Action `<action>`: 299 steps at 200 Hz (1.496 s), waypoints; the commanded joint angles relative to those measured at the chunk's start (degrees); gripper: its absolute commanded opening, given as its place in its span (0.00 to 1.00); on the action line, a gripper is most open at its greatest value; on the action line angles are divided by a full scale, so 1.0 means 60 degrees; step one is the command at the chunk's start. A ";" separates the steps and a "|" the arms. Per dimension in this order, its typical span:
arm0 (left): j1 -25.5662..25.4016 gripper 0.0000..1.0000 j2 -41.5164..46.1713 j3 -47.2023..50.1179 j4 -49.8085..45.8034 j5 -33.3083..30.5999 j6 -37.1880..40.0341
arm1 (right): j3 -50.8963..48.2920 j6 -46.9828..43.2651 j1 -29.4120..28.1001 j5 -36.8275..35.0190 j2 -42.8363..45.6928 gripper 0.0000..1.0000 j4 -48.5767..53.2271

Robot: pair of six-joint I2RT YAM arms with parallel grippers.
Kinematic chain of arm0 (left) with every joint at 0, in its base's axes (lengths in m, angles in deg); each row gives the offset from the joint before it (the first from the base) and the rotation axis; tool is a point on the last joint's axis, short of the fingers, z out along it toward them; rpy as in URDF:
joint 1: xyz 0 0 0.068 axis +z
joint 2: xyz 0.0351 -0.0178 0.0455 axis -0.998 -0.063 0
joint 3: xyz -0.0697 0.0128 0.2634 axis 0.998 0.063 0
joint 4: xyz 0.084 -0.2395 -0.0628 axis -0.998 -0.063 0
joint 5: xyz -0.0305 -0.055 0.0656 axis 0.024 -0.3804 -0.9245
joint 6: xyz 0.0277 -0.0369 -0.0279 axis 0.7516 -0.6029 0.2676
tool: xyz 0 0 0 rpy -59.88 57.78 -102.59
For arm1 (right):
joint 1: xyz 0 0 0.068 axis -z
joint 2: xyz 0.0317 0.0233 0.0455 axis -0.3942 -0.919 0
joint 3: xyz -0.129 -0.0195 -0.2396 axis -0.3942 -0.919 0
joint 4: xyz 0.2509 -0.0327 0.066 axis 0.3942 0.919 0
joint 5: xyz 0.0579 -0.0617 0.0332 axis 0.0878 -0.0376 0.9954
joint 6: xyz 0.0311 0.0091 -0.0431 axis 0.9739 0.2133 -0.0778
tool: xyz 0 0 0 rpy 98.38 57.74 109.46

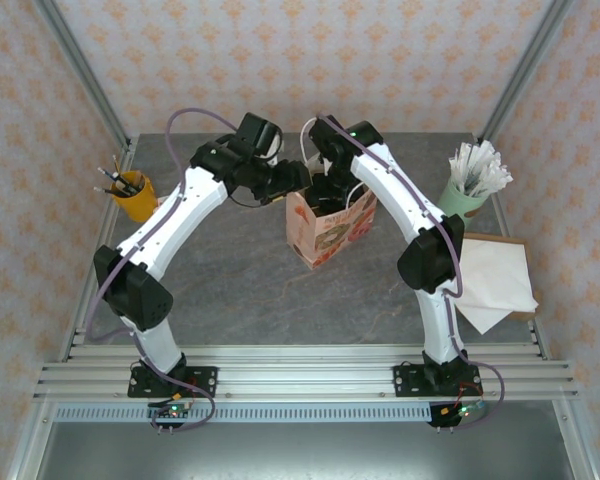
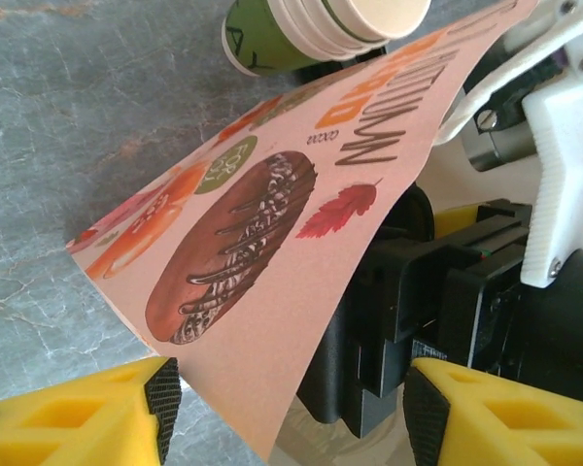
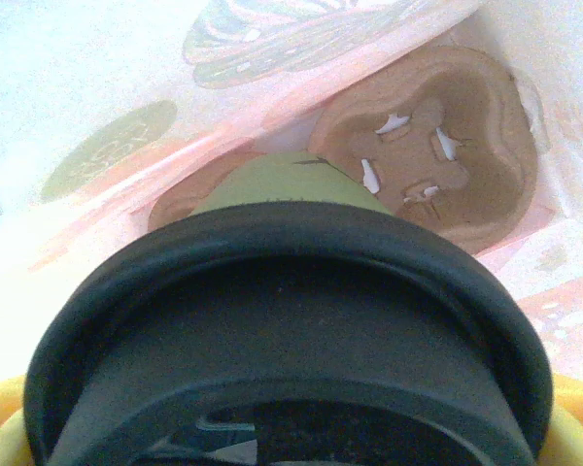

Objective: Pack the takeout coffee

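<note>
The takeout coffee (image 3: 291, 320) shows its black lid close up, with a strip of green cup wall below it. My right gripper (image 3: 291, 432) is shut on it; its yellow fingertips (image 3: 0, 422) sit at either side of the lid. The cup hangs inside the printed paper bag (image 1: 325, 235), above a brown cardboard cup carrier (image 3: 437, 146) on the bag's floor. My left gripper (image 2: 290, 413) is open, its pads either side of the bag's far wall at the mouth, apart from the paper. In the top view it is left of the bag (image 1: 290, 180).
A stack of lidless green cups (image 2: 311, 29) lies just behind the bag. A yellow cup of pens (image 1: 133, 195) stands at the left edge. A mint cup of white sticks (image 1: 470, 185) and white napkins on a brown board (image 1: 495, 280) are at the right.
</note>
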 commanded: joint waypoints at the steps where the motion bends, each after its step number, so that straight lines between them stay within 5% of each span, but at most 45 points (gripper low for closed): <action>1: -0.0011 0.57 -0.0381 -0.0517 -0.0847 0.0211 0.0446 | 0.0028 -0.0100 -0.0026 -0.0131 0.0150 0.36 0.0104; 84: 0.0299 0.00 -0.0462 -0.1088 -0.2226 0.0269 0.1700 | 0.0347 -0.0935 -0.0026 -0.0014 0.0199 0.35 0.0720; 142: 0.0948 0.00 -0.0870 -0.2230 -0.3329 0.0820 0.3389 | 0.0309 -0.1821 -0.0210 0.0701 0.0125 0.35 0.1140; 201: 0.1498 0.00 -0.2036 -0.3864 -0.4474 0.2251 0.4605 | -0.0110 -0.1439 -0.0510 0.0004 0.0110 0.35 0.1014; 227: 0.2092 0.09 -0.1730 -0.3722 -0.4244 0.2669 0.5122 | -0.0165 -0.1291 -0.0481 0.0115 0.0044 0.35 0.0889; 265: 0.2258 0.50 -0.0820 -0.3157 -0.1600 0.2698 0.6585 | 0.0213 -0.1124 -0.0481 0.0394 -0.0172 0.34 0.0628; 283: 0.2254 0.57 -0.0645 -0.2408 -0.0102 0.2767 0.7695 | 0.0656 -0.1115 -0.0480 0.0452 -0.0334 0.34 0.0685; 299: 0.2260 0.62 -0.0882 -0.2202 0.0388 0.3840 0.9282 | 0.0911 -0.1082 -0.0481 0.0467 -0.0465 0.34 0.0770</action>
